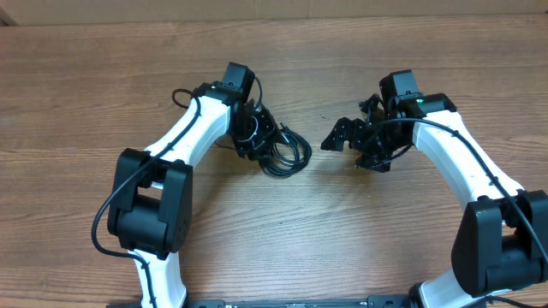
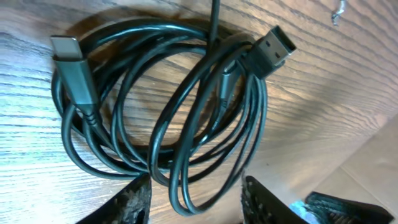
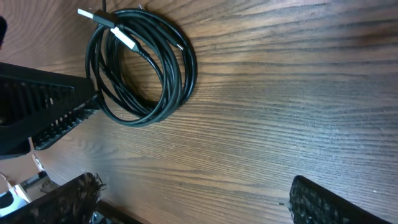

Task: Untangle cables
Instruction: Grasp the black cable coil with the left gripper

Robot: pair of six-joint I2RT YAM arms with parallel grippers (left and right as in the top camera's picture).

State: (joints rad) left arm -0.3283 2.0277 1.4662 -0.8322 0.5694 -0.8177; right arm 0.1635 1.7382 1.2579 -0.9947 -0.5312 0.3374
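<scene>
Closest to the left wrist lens are the two ridged fingers [image 2: 134, 202] of the left gripper [image 2: 197, 182]. They are spread apart, and the near loops of the cable coil [image 2: 168, 106] lie on the wood in the gap between them. I cannot see either pad pressing on a strand, so I read that tool as spread, not pinching.

The coil is a flat bundle of dark, overlapping loops lying on the table [image 1: 282, 239]. Three connectors show. A grey USB-C plug [image 2: 68, 53] sits at the coil's left edge. A wider USB-A plug [image 2: 273, 46] pokes out at the upper right. A smaller grey connector [image 2: 227, 78] lies across the strands just beside the USB-A plug. I cannot tell how many separate cables make up the bundle.

From overhead, the coil [image 1: 287, 150] sits a little left of the table's middle, about halfway between near and far. The left gripper [image 1: 261, 141] is over its left side. The right gripper [image 1: 342, 137] is to the right of the coil and apart from it.

In the right wrist view, the right gripper [image 3: 194, 183] has its fingers [image 3: 68, 199] wide apart over bare wood, gripping nothing. The coil [image 3: 143, 68] lies farther out, and one ridged finger of the left gripper [image 3: 56, 115] is against its edge.
</scene>
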